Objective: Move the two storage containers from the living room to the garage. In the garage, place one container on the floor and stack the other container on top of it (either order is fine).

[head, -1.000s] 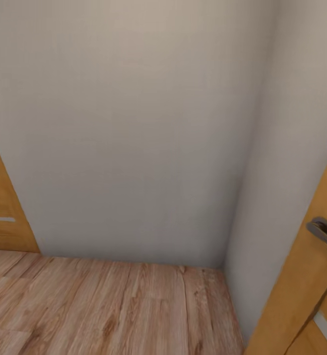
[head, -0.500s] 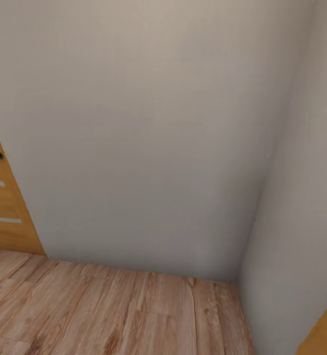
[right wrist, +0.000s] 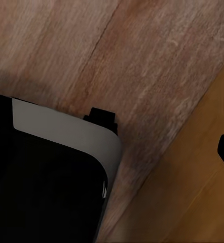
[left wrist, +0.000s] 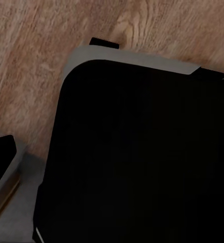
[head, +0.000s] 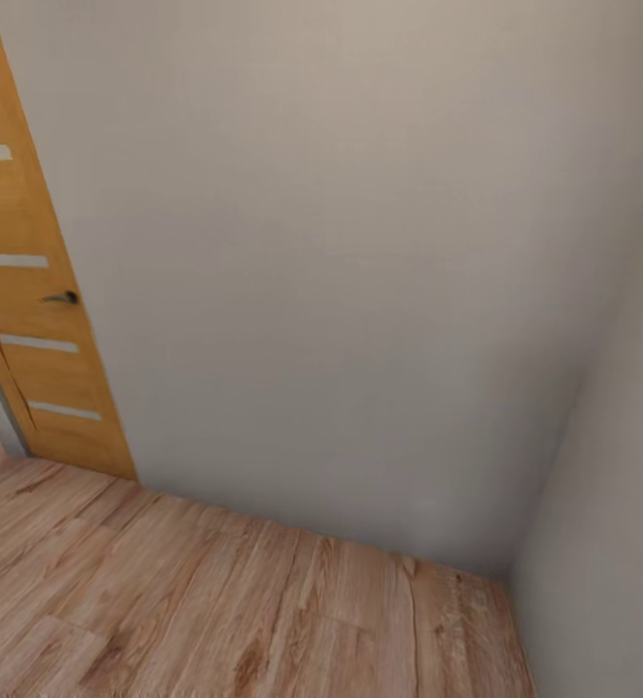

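Head faces wall corner [head: 510, 572]; wrists seemingly floorward

Pale grey-cream wall [head: 340, 271], plain, no pattern. Light brown wood-plank floor [head: 214, 611] with darker grain streaks; orange-tan door [head: 35, 320] with white horizontal stripes and dark handle [head: 64, 298]. Robot base [left wrist: 137, 157] black with grey edge.

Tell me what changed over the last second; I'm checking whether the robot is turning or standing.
The head camera swung left: the left door slid further into view with its handle, and the right door with its lever left the picture. Nothing was grasped or released. The cream wall and wood-plank floor look as before.
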Motion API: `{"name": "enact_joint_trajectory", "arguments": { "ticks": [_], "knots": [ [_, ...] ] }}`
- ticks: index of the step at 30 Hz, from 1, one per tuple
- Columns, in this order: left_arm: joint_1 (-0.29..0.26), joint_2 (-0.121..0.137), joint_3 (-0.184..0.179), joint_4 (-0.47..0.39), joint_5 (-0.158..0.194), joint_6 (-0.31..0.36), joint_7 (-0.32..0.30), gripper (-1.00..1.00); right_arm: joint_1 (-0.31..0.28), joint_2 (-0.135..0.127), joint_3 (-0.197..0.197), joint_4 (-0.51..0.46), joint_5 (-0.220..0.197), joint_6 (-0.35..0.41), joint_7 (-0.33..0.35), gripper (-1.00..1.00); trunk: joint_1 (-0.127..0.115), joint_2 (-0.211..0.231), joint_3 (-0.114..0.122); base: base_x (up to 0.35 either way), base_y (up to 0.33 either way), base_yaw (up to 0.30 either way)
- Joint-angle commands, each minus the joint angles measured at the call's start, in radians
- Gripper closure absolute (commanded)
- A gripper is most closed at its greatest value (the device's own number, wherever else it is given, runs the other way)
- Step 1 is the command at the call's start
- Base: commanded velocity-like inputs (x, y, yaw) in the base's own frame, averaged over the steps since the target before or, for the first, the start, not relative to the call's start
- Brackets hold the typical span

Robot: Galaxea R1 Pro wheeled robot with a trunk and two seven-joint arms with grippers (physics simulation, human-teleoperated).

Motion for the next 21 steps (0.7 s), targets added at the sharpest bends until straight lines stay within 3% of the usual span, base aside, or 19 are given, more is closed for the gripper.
{"name": "enact_joint_trajectory", "arguments": {
  "ticks": [1,21],
  "knots": [
    [0.0,0.0,0.001,-0.001,0.005,-0.002,0.0,-1.0,-0.001,0.0,0.007,0.003,-0.011,-0.006,0.005,-1.0,0.0,-0.001,-0.001,0.0,0.0,0.278],
    [0.0,0.0,0.001,0.001,0.005,-0.002,-0.001,-1.0,-0.001,0.0,0.007,0.003,-0.013,-0.007,0.005,-1.0,0.0,-0.001,-0.001,0.151,0.0,0.279]
  ]
}}
